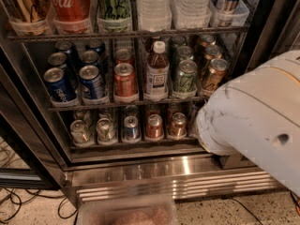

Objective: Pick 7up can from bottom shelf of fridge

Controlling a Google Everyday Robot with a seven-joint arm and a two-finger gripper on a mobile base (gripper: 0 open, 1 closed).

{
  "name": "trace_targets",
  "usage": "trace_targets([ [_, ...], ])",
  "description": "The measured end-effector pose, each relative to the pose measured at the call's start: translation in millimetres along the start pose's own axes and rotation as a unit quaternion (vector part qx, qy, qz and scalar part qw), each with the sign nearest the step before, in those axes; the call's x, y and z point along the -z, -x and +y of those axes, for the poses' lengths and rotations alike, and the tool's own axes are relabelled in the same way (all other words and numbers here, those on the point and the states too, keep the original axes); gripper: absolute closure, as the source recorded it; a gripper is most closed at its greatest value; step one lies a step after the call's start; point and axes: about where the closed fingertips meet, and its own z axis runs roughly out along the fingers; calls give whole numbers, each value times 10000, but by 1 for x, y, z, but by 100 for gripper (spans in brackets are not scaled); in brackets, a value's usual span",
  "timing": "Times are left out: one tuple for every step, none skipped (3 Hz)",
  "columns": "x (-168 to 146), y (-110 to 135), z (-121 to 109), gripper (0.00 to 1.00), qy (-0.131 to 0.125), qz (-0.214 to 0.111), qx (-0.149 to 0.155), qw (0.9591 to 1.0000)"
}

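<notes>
The fridge (154,165) stands open in front of me, with dark racks and a shiny slatted base. On the bottom shelf (131,145) stands a row of small cans. The 7up can (105,129), whitish-silver, is second from the left, beside a similar silver can (80,131). To its right are a blue-and-silver can (131,128) and two copper-red cans (154,126). My white arm (258,121) fills the lower right and covers the shelf's right end. My gripper is hidden behind the arm, well to the right of the 7up can.
The middle rack holds blue Pepsi cans (58,86), a red can (124,81), a small bottle (157,71) and green cans (185,78). The top rack holds cans and clear plastic containers. Black cables (18,205) lie on the floor at left. A clear tub (126,212) sits below the base.
</notes>
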Motion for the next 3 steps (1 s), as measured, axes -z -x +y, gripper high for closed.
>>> trace_targets([
  [0,0,0,100,0,0,0,10000],
  [-9,7,4,100,-207,-119,152,9996],
  [-34,18,30,100,-460,-502,370,9970],
])
